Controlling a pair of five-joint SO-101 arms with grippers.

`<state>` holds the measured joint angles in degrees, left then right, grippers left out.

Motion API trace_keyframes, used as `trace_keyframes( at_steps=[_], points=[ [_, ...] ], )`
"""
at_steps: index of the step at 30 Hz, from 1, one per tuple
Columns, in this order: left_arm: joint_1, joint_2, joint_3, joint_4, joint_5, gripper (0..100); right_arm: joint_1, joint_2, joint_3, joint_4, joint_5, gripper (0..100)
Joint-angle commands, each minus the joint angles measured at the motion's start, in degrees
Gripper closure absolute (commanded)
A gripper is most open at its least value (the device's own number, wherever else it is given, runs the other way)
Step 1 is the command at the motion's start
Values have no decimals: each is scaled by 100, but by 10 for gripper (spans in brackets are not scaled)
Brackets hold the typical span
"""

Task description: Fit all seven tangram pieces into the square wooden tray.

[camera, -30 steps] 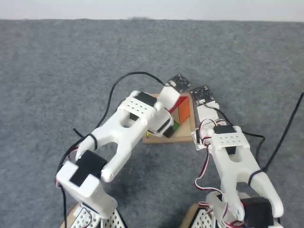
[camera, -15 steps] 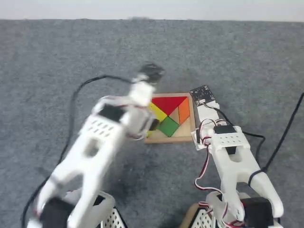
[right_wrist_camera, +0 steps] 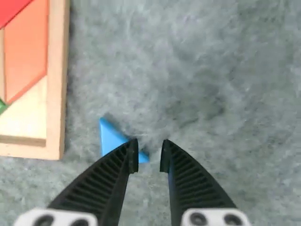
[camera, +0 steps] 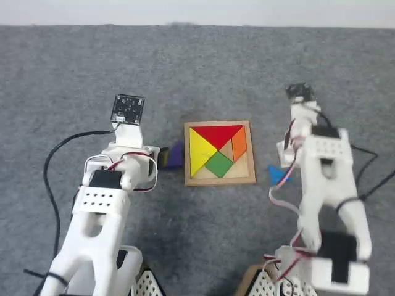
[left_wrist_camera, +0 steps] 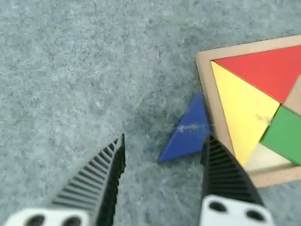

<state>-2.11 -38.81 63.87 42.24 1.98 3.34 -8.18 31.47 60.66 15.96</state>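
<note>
Arms withdrawn, five pieces trayed, two outside

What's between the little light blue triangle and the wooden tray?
Nothing but bare grey carpet. The right wrist view shows a clear gap between the light blue triangle and the rim of the tray.
</note>
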Motion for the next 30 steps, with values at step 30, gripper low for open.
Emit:
trace_keyframes(
  at_steps=[30],
  points=[
    [-26,132,-75,-193,88,754,-954,233,-123,523,2180,820]
  ],
)
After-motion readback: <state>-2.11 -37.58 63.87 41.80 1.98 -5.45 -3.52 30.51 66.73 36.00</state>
